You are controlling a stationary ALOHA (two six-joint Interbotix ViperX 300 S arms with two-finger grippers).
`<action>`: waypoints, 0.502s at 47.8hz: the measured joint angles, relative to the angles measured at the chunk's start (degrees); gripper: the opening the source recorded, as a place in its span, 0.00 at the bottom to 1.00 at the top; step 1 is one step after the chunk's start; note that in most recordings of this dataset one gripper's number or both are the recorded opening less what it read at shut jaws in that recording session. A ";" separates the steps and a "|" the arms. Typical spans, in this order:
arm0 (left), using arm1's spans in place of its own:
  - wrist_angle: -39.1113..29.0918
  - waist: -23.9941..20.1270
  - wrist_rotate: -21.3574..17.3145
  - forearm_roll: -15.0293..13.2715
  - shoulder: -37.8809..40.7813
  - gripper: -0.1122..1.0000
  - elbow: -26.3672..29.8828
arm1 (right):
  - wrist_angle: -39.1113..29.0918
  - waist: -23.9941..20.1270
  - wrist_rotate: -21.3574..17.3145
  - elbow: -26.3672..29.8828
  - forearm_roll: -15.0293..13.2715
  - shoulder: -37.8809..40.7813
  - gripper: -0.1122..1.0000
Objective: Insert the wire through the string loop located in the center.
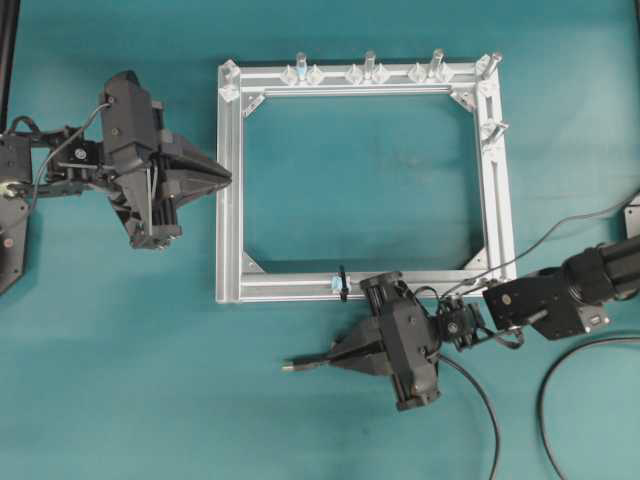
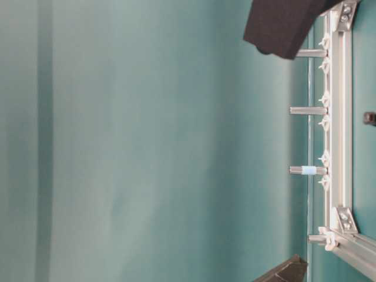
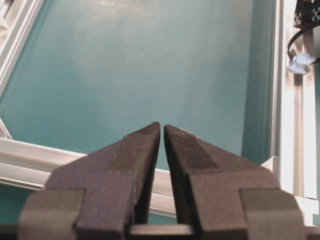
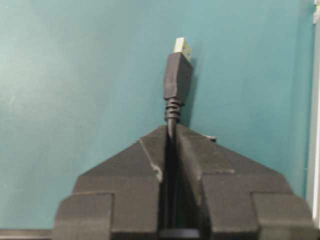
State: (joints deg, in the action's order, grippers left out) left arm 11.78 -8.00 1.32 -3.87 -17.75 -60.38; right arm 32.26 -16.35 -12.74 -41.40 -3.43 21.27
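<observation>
Robotics lab bench set up for a cable-threading trial

A plain teal mat [image 1: 120, 400] covers the whole work surface, with no household or shop goods on it. A square silver aluminium frame [image 1: 228, 200] of slotted bars carries upright pegs [image 1: 369, 63] along its far bar, a purpose-built test fixture. Two black robot arms come in from either side; ahead of the left gripper [image 1: 228, 177] lies the frame's side bar, and the right gripper [image 1: 335, 364] sits just outside the near bar, loose cabling [image 1: 560, 370] trailing behind it.
</observation>
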 measured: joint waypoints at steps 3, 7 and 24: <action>0.00 0.00 0.00 0.00 0.00 0.26 0.00 | -0.18 0.00 0.00 0.00 -0.09 0.00 0.16; 0.00 0.00 0.00 0.00 0.00 0.26 0.00 | -0.26 -0.09 0.00 0.00 -0.09 -0.09 0.16; 0.00 0.00 0.00 0.00 0.00 0.26 0.00 | -1.41 -0.70 -0.70 -0.26 -0.09 -1.14 0.16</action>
State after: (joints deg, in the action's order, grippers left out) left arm 11.78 -8.00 1.32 -3.87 -17.75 -60.38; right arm 30.85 -17.05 -13.45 -41.66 -3.52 20.13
